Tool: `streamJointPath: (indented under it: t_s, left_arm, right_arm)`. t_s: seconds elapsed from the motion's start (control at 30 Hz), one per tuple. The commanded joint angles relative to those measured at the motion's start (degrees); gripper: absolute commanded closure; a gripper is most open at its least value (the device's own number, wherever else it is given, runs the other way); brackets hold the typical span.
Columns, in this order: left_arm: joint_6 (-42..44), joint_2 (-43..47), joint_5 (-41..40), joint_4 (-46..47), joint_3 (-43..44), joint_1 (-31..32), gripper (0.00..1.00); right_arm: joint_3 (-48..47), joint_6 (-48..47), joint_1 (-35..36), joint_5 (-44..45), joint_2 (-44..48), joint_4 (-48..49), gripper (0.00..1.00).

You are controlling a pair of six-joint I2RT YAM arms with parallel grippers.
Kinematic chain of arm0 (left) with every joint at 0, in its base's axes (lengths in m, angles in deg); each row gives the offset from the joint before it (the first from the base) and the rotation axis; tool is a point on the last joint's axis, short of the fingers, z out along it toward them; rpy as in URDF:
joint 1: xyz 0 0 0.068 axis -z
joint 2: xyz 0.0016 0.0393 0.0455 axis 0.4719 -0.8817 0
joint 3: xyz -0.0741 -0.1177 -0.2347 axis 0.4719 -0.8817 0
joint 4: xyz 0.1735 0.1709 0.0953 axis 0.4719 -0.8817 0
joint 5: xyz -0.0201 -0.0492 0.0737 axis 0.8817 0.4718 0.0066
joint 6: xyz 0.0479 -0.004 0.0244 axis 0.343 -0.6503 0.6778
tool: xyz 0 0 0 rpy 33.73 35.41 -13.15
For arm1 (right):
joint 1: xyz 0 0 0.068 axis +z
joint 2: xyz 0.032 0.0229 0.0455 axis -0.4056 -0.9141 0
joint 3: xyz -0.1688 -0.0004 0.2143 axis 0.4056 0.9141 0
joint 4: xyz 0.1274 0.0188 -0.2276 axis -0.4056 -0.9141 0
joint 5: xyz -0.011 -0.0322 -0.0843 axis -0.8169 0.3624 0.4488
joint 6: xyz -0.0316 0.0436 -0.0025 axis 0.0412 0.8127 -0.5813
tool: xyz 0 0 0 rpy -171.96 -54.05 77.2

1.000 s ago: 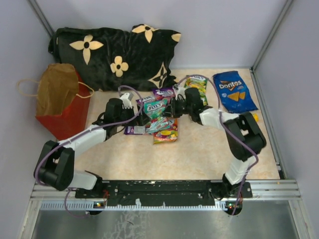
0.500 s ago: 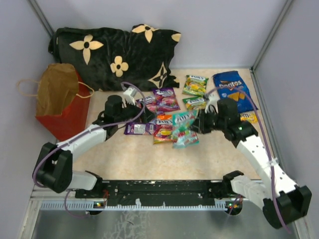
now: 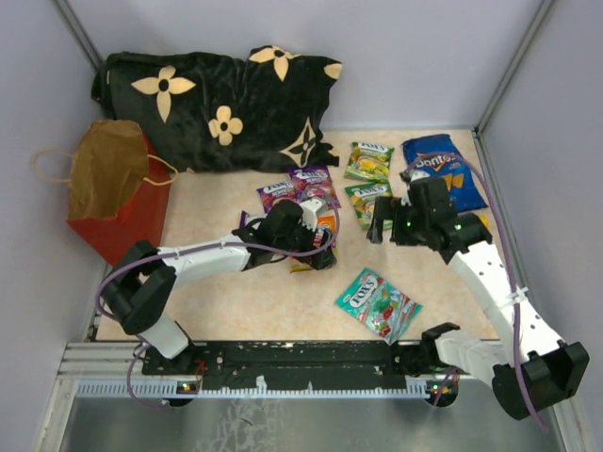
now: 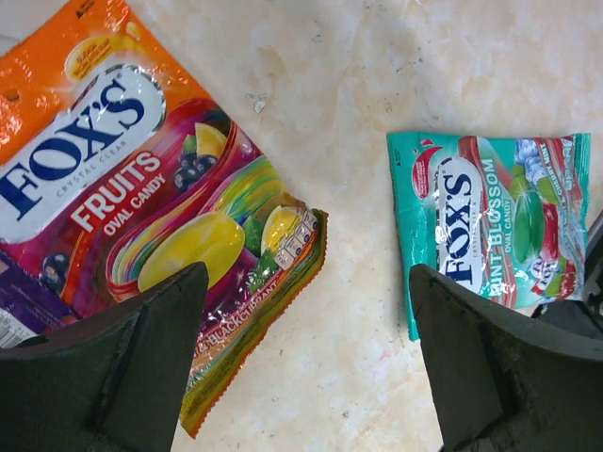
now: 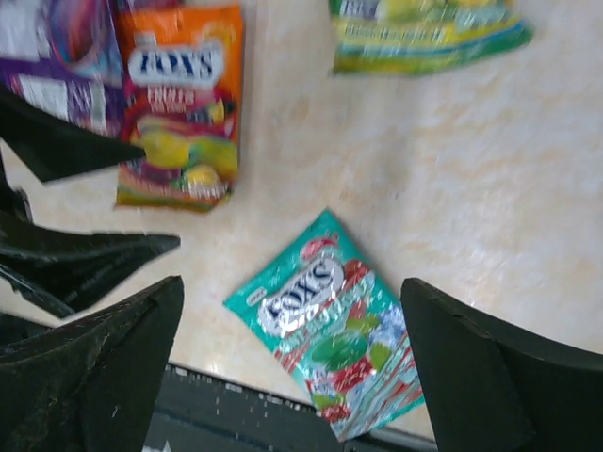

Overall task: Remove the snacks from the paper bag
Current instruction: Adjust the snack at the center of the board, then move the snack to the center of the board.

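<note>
The red paper bag [image 3: 118, 202] stands at the left with its mouth open, away from both arms. Snacks lie spread on the table: a blue Doritos bag [image 3: 443, 174], green pouches [image 3: 369, 160], purple pouches [image 3: 311, 184], an orange Fox's pouch [image 4: 141, 207] and a teal Fox's pouch [image 3: 379, 303] [image 5: 330, 339] lying alone near the front. My left gripper [image 3: 318, 247] [image 4: 306, 358] is open just above the table by the orange pouch's corner, holding nothing. My right gripper [image 3: 382, 229] [image 5: 292, 367] is open and empty, raised above the teal pouch.
A black flower-patterned pillow [image 3: 217, 104] lies along the back wall behind the bag. Grey walls close in the table on the left, back and right. The black base rail [image 3: 311, 358] runs along the near edge, close to the teal pouch.
My right gripper carried the teal pouch to the right and forward, opened, and the pouch now lies on the table. My left gripper moved right, over the orange pouch.
</note>
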Motion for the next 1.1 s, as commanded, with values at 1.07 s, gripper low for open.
streamJointPath:
  t_s: [1.07]
  left_arm:
    - [5.4, -23.6, -21.7, -5.4, 18.0, 28.5, 0.00]
  right_arm:
    - [-4.4, -0.3, -11.7, 14.4, 10.5, 9.4, 0.01]
